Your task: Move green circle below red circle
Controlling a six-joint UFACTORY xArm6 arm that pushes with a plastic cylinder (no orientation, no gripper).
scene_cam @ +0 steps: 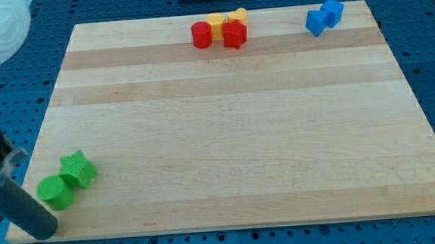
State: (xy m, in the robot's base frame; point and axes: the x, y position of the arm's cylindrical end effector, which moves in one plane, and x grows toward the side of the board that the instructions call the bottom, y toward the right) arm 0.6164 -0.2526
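The green circle [55, 192] lies at the board's bottom left corner, touching a green star [78, 170] up and to its right. The red circle [201, 34] sits near the top edge, a little left of centre, in a cluster with other blocks. My tip [43, 232] is at the bottom left corner, just below and left of the green circle, very close to it; contact cannot be told.
A red star-like block [234, 35] sits right of the red circle, with two yellow blocks [217, 21] [238, 15] behind them. Two blue blocks [316, 22] [333, 11] touch at the top right. The wooden board [233, 128] ends just below my tip.
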